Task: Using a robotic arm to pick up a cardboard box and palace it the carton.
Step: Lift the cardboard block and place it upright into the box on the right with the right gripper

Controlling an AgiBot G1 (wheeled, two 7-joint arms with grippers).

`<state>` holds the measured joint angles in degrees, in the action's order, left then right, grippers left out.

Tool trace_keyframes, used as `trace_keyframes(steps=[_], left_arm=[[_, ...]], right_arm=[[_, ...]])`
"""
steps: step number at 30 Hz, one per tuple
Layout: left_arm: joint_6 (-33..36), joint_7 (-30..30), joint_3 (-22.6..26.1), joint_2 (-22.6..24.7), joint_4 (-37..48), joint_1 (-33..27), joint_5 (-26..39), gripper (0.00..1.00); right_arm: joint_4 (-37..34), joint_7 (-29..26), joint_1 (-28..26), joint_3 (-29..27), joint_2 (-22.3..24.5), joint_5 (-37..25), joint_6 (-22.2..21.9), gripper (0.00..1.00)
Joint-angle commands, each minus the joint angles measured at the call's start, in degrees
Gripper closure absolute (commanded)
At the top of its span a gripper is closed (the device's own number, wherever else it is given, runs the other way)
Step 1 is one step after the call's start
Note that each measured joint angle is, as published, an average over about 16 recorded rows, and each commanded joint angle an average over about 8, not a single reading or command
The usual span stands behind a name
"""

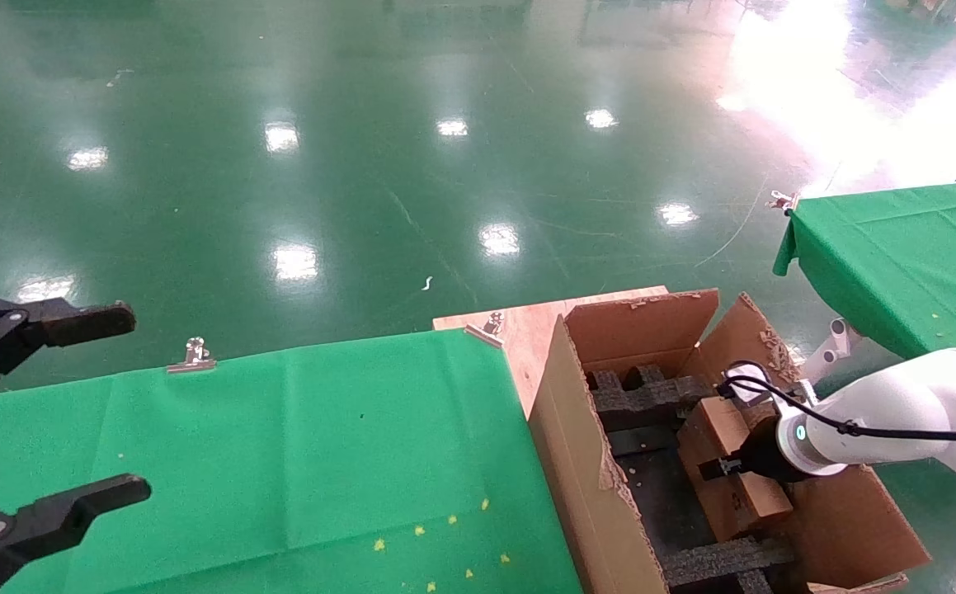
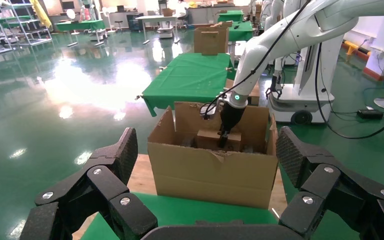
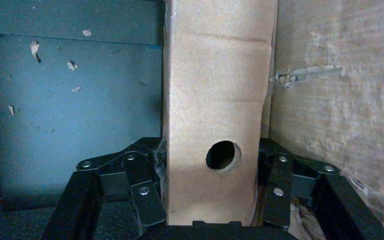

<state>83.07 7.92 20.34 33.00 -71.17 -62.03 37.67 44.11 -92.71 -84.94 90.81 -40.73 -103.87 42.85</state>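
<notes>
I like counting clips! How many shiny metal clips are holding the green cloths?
4 show in the head view: one clip on the near table's far edge, one clip at its corner by the carton, one clip on the right table's corner, one clip on its far edge. Others may be hidden.

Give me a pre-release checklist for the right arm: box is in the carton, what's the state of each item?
1. Grip: right end effector shut on the cardboard box, fingers on both broad faces. ok.
2. Box inside the carton: it is below the rim, between the black foam inserts. ok.
3. Box seated on the carton floor: its lower end is hidden. cannot tell.
4. Box pose: standing on edge close to the carton's inner wall; whether they touch, cannot tell.
5. Left end effector: open, over the green table, away from the carton. ok.
6. Exit path: open flaps stand clear of the white arm. ok.
</notes>
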Motion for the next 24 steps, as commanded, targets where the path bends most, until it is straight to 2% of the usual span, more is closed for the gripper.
trace_keyframes(steps=[1,24], left_arm=[[0.00,0.00,0.00,0.00,0.00,0.00,0.00,0.00],[0.00,0.00,0.00,0.00,0.00,0.00,0.00,0.00]], right_arm=[[0.17,-0.10,-0.03,0.00,0.13,-0.02,0.05,0.00],[3.43,-0.29,-3.59,-0.97,1.65,0.02,1.42,0.00]])
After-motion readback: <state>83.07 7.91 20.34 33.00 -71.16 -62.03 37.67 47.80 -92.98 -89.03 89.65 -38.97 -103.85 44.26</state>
